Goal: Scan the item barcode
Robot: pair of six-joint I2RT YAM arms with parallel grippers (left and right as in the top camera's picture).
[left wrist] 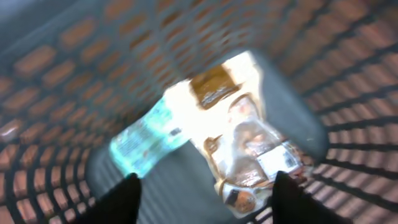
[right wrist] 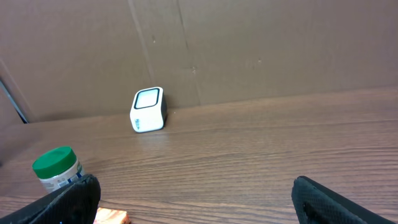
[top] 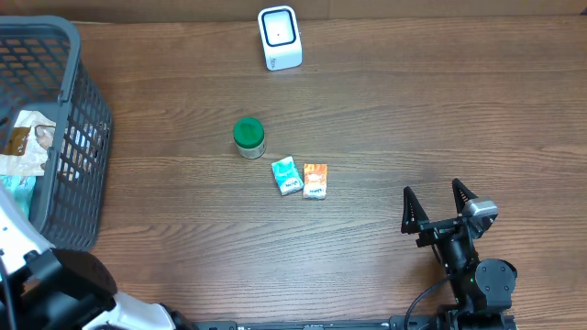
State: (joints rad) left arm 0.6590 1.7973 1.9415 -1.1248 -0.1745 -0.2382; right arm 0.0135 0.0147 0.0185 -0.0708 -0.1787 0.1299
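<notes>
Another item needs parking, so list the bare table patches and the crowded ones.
Bare: the broad wood right of the small orange packet, between the white box scanner and the right claw; also the strip between the dark plastic mesh basket and the green-lidded jar. Crowded: mid-table, where jar, teal packet and orange packet cluster.

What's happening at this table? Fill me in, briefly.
The left gripper hangs open inside the grey basket, above a clear snack bag and a teal packet lying on its floor. Nothing is between its fingers. The right gripper sits open and empty near the table's right side. A green-lidded jar, a teal sachet and an orange sachet lie mid-table, apart from the white scanner at the far edge.
</notes>
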